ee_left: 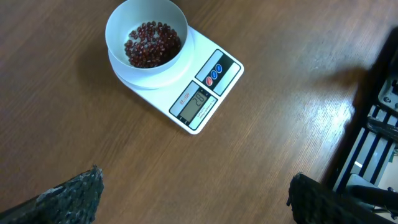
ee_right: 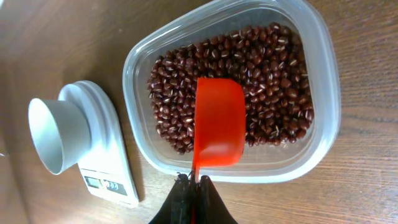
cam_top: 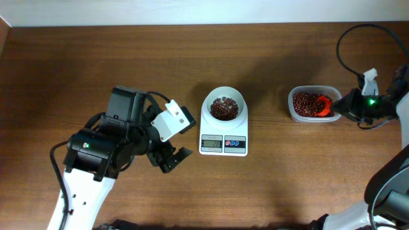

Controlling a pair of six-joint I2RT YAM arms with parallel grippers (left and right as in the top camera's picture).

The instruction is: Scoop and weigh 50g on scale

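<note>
Nearest the table's [cam_top: 96,64] front edge, the left gripper [cam_top: 171,158] is holding its jaws fully wide and gripping nothing. Its arm is bending in from the front-left corner and hanging above bare wood just left of the scale [cam_top: 223,144]. The scale is sitting mid-table with its display facing the front edge, and its white bowl [cam_top: 223,93] is carrying a shallow layer of red beans [cam_top: 223,108]. Open wood is lying on every side of it. Farther back, toward the right edge, the right gripper [ee_right: 194,186] is pinching tight on the handle of a red scoop [ee_right: 217,121]. That arm is reaching in from the right edge, and the scoop's cup is lying over the beans filling the clear tub [ee_right: 323,93], which is standing well apart from the scale.
</note>
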